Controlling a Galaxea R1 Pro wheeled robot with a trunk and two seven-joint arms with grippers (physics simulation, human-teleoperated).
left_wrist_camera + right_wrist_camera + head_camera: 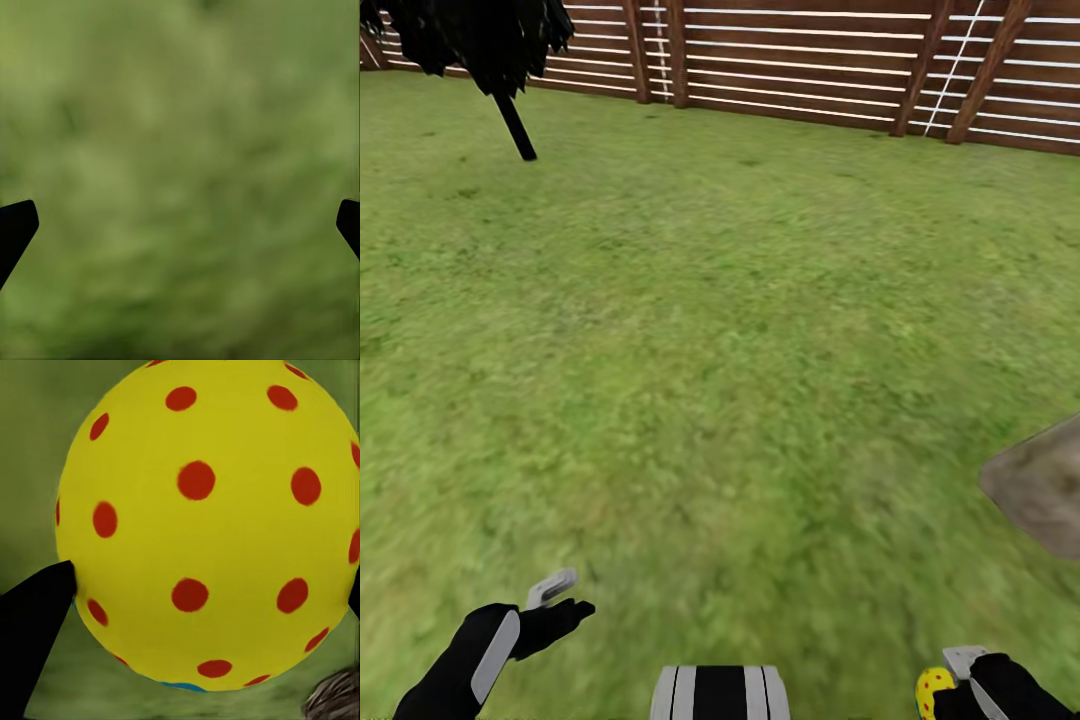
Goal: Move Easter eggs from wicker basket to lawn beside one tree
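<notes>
1. Yellow egg (pixel 202 525) is clamped in our right gripper (pixel 960 680), one black finger (pixel 34 622) pressed against its side, down by the bottom right corner of the head view.
2. Our left gripper (pixel 555 600) is spread wide with nothing in it, just lawn (pixel 180 150) between the tips.
3. Looks-wise the egg is bright yellow with red dots all over and a sliver of blue at one end. Smooth and round, so we'd guess it rolls once let go.
4. Step in hand, as we read it: carrying an egg off to a tree. No thick-trunked tree ahead, just the black-leaved one (pixel 490 50) by the fence (pixel 810 70).
5. Next we need to turn or drive until a proper tree shows, then set the egg down beside its trunk.
6. Grey-brown patch (pixel 1040 500) at the right edge, can't tell what it is.
</notes>
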